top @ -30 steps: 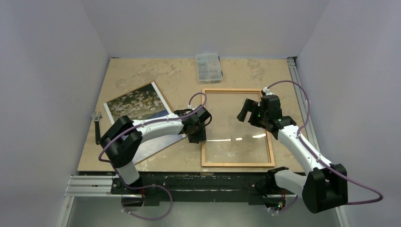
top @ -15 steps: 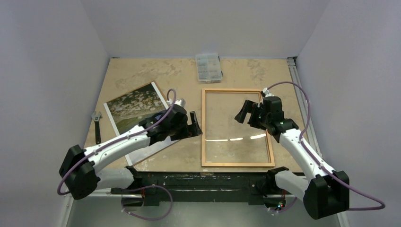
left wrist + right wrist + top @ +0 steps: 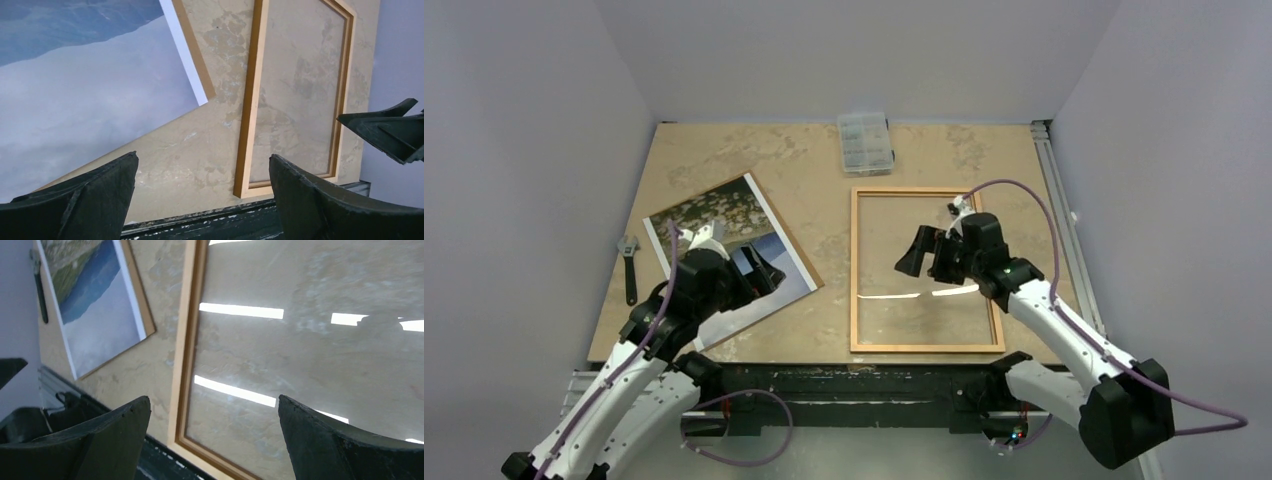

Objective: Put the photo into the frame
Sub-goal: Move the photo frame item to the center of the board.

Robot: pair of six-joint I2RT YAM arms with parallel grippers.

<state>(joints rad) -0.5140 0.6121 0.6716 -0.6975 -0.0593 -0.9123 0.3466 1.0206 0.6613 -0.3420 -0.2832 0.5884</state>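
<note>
Gaping empty, left claw (image 3: 762, 268) hovers over the photo (image 3: 714, 208), right claw (image 3: 914, 256) over the frame (image 3: 855, 290); the floppy, slippery print likely needs an edge pinch.

The tan, mottled table (image 3: 724, 160) carried a wooden frame (image 3: 855, 270) lying flat right of centre, and a clear plastic box (image 3: 865, 142) near the far edge. On the left lay a brown board (image 3: 194, 52), turned at an angle under a photo (image 3: 714, 215), with a wrench (image 3: 628, 268) by the left edge.
</note>
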